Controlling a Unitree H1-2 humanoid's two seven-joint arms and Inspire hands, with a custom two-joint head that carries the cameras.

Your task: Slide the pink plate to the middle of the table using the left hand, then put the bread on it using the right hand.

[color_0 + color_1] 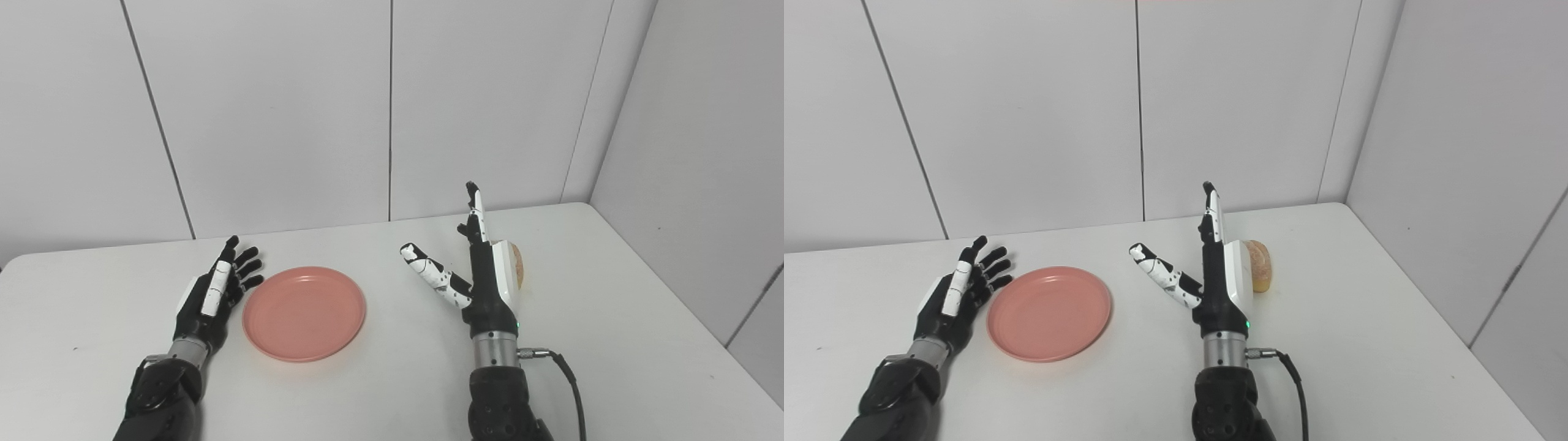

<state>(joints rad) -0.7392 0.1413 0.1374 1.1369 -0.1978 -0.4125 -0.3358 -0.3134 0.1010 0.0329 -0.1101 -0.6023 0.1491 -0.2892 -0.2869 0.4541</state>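
Note:
The pink plate point(304, 312) lies flat on the white table point(380, 392), left of centre. My left hand point(214, 291) rests open just left of the plate's rim, fingers spread and pointing away, very close to the rim; contact cannot be told. My right hand point(481, 275) stands open and upright right of the plate, thumb out to the left, holding nothing. The bread point(1258, 264), a small tan roll, lies on the table just behind and right of the right hand, mostly hidden by it in the left eye view.
White wall panels close off the back and right side of the table. The table's right edge point(1458, 343) runs diagonally near the bread. A black cable point(566, 373) hangs from my right wrist.

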